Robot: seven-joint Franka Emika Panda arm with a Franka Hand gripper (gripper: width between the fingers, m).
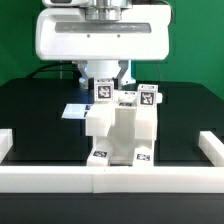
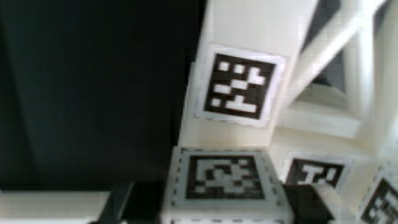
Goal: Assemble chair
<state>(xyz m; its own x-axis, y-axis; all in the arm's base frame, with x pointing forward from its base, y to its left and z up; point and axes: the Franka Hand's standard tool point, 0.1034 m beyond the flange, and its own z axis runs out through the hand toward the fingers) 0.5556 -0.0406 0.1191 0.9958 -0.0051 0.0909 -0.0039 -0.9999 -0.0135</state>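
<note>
Chair point(image 1: 122, 132) stands partly built against the middle of the white border wall point(image 1: 60, 178), probably braced there so parts seat without sliding. Gripper point(image 1: 103, 84) hangs just behind the chair's top, at a tagged upright piece point(image 2: 240, 85); it is clenched on that piece. No readable writing, only black-and-white square tags point(image 2: 224, 176).

Black table point(image 1: 30, 110) carries white chair point(image 1: 122, 130), border wall point(image 1: 110, 178), marker board point(image 1: 74, 111).
</note>
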